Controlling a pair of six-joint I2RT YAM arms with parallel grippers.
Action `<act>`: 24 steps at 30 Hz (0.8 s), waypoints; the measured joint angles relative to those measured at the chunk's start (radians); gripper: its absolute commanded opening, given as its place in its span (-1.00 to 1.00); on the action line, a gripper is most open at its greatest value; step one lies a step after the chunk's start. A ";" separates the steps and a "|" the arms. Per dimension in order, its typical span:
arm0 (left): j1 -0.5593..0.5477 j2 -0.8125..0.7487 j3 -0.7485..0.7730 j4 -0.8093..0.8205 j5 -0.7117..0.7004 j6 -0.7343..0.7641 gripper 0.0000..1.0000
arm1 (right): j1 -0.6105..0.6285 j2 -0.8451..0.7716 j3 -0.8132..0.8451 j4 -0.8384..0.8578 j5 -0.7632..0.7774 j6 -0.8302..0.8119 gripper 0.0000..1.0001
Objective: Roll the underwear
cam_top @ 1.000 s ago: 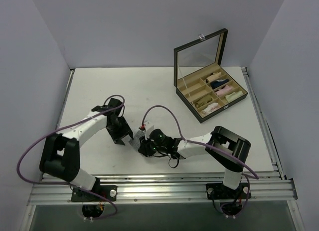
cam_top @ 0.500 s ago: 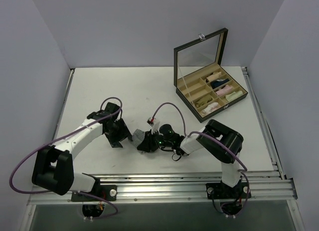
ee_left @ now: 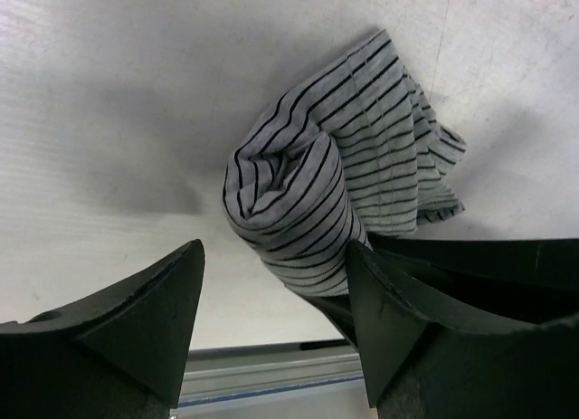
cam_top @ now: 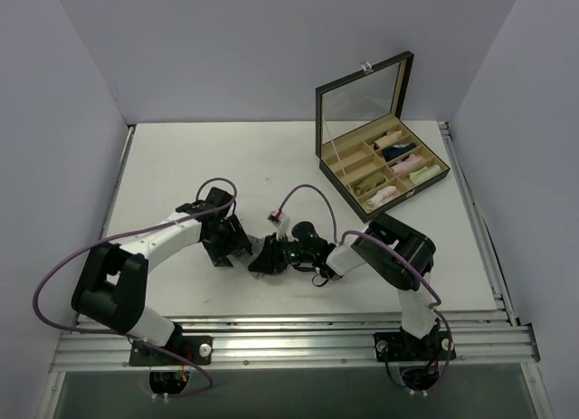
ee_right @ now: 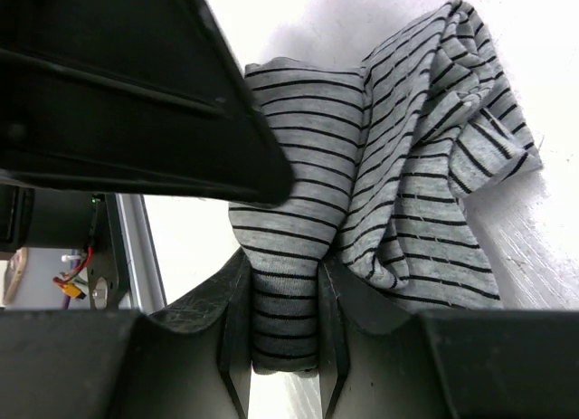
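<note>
right wrist: my right gripper [ee_right: 284,297], jaws nearly closed, pinching one end of the bunched, part-rolled underwear [ee_right: 312,157]. left wrist: my left gripper [ee_left: 271,270], jaws spread wide, holding nothing, the roll just ahead. top external: underwear on the table [cam_top: 181,157], between both grippers, toward the near edge.

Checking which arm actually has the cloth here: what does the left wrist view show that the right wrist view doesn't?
Left wrist only: the coiled end of the soft grey pinstriped cloth underwear, its spiral facing the camera, with the left jaws standing wide apart and gripping nothing. Right wrist only: the right jaws shut on a fold of that garment, with looser cloth bunched off to one side. Both: the same garment lying on the white table, with the metal rail at the table's edge in sight.
</note>
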 measured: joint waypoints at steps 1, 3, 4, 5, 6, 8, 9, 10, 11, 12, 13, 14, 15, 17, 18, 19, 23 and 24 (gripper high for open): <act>-0.004 0.012 0.000 0.011 -0.003 -0.005 0.42 | -0.002 0.002 0.002 0.000 -0.004 0.006 -1.00; -0.011 0.039 0.000 0.037 -0.008 -0.021 0.34 | -0.006 0.006 0.010 -0.005 -0.017 0.014 -1.00; -0.013 0.053 0.000 0.049 -0.009 -0.025 0.30 | -0.006 0.009 0.016 -0.010 -0.021 0.016 -1.00; -0.014 0.069 0.000 0.061 -0.010 -0.026 0.23 | -0.006 0.011 0.022 -0.017 -0.026 0.018 -1.00; -0.014 0.085 0.004 0.069 -0.009 -0.029 0.05 | -0.006 0.012 0.027 -0.025 -0.028 0.018 -1.00; -0.016 0.117 0.019 0.082 -0.003 -0.034 -0.14 | -0.006 0.011 0.037 -0.044 -0.031 0.019 -0.88; -0.018 0.129 0.028 0.082 -0.003 -0.034 -0.29 | -0.007 0.011 0.040 -0.053 -0.032 0.020 -0.77; -0.020 0.135 0.035 0.080 -0.004 -0.034 -0.35 | -0.007 0.007 0.043 -0.065 -0.032 0.020 -0.56; -0.021 0.137 0.040 0.077 -0.005 -0.031 -0.42 | -0.007 0.001 0.047 -0.084 -0.030 0.019 -0.48; -0.022 0.139 0.044 0.072 -0.005 -0.028 -0.48 | -0.007 -0.007 0.051 -0.106 -0.024 0.017 -0.39; -0.026 0.143 0.049 0.064 -0.007 -0.023 -0.57 | -0.004 -0.021 0.054 -0.133 -0.014 0.014 -0.25; -0.028 0.147 0.053 0.056 -0.006 -0.022 -0.59 | -0.003 -0.039 0.056 -0.168 -0.002 0.010 -0.14; -0.034 0.157 0.066 0.043 -0.006 -0.020 -0.59 | 0.000 -0.060 0.057 -0.205 0.006 0.003 -0.07; -0.047 0.179 0.092 0.016 -0.005 -0.015 -0.63 | 0.011 -0.109 0.065 -0.303 0.033 -0.019 0.04; -0.054 0.190 0.107 0.002 -0.006 -0.012 -0.64 | 0.016 -0.137 0.071 -0.361 0.054 -0.035 0.06; -0.061 0.201 0.122 -0.014 -0.008 -0.006 -0.65 | 0.022 -0.163 0.077 -0.422 0.079 -0.050 0.09; -0.085 0.231 0.166 -0.063 -0.036 0.011 -0.67 | 0.040 -0.263 0.106 -0.669 0.204 -0.117 0.15; -0.088 0.234 0.172 -0.071 -0.039 0.012 -0.67 | 0.050 -0.281 0.114 -0.717 0.238 -0.134 0.15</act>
